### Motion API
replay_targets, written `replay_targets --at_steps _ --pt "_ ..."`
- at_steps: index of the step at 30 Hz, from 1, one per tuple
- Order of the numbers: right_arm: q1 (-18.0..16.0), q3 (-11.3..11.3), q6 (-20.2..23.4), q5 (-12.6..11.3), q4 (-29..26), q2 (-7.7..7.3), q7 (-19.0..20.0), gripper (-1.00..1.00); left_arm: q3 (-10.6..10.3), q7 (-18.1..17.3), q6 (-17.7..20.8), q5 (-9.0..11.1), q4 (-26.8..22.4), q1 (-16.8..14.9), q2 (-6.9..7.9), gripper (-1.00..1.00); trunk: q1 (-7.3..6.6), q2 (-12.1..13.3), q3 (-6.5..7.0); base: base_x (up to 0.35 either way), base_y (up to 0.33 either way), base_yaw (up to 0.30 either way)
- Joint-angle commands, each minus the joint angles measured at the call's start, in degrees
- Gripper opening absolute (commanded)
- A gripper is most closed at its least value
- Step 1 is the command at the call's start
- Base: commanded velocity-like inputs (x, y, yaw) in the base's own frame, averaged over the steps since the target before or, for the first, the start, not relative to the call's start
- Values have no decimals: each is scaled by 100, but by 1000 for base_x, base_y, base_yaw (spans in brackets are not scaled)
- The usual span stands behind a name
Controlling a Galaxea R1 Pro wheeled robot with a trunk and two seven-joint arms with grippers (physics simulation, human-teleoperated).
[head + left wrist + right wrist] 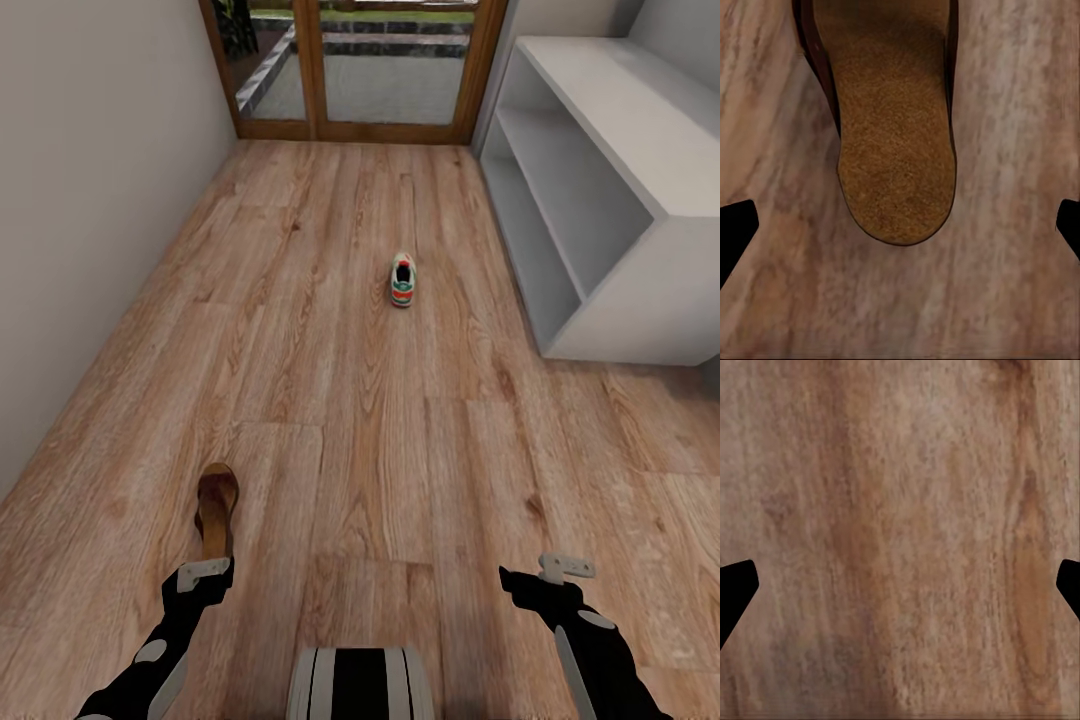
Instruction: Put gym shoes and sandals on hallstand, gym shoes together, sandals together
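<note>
Sandal lies flat on the corridor floor, just ahead of the spread left end effector; right end effector likewise apart, empty. Descending off-centre could push the thin sole away instead of gripping it

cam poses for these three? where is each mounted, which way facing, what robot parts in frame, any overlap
Head: on the robot's head, facing forward and down the corridor floor; shows sneaker, rack, glass door, both arms, base.
Left wrist: by the left gripper, facing down at the sandal; open fingertips show.
Right wrist: by the right gripper, facing down at bare floor; open fingertips show.
Shared: head and left wrist both see the sandal.
</note>
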Motion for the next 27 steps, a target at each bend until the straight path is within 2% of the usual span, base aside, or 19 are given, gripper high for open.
replay_targets --at_steps 1,15,27 --pt "-2 -1 31 7 -8 0 2 100 -16 1 -17 51 4 -2 2 100 1 -3 -33 0 0 0" --pt "-2 -1 28 7 -9 0 1 100 -16 1 -17 51 -4 -2 2 100 38 -21 -468 0 0 0" --pt "-2 -1 26 7 -17 0 0 100 -16 1 -26 51 -14 -2 2 100 38 -21 -528 11 0 0"
